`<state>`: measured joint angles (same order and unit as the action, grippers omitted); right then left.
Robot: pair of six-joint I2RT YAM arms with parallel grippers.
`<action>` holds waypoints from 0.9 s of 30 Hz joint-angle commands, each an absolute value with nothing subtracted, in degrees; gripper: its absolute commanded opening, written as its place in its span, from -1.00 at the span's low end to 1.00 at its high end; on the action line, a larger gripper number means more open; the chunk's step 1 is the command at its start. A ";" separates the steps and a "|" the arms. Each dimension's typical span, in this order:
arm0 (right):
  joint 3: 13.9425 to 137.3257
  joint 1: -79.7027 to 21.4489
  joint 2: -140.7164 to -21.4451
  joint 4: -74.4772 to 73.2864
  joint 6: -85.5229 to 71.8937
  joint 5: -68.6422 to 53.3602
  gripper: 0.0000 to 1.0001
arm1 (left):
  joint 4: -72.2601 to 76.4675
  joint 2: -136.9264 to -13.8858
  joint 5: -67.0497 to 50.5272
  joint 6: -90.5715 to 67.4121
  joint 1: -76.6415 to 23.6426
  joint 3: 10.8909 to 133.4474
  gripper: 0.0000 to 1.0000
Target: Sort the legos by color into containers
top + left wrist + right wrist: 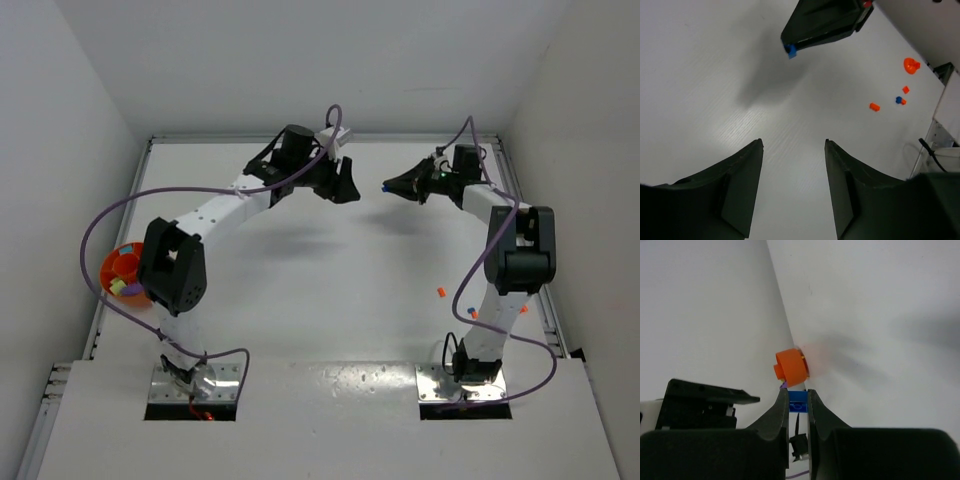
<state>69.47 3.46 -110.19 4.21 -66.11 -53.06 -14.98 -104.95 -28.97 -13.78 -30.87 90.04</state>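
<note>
Right fingers point(777, 420) pinch a tiny boxy blue brick point(797, 396); matte black left fingers point(740, 185) gape apart.

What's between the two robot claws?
Nothing: the top view shows only bare table between the left gripper and the right gripper, which pinches a blue lego.

A white worktop point(330, 290) sits between plain white walls point(60, 120), with a pale rail point(549, 308) along its right edge.
</note>
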 commanded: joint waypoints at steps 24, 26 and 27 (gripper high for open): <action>73.65 0.09 -109.95 5.70 -70.14 -49.83 -1.00 | -10.55 -119.44 -27.96 -18.63 -35.51 105.99 0.15; 74.27 -0.52 -109.95 6.23 -70.14 -49.83 -1.00 | -10.55 -119.97 -27.95 -18.63 -35.51 106.52 0.13; 74.27 -0.53 -109.95 6.24 -70.14 -50.36 -1.00 | -11.16 -119.97 -27.95 -18.63 -35.51 106.52 0.13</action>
<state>71.48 0.32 -111.28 4.10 -69.12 -50.00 -12.01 -119.20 -28.99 -18.87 -35.24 104.57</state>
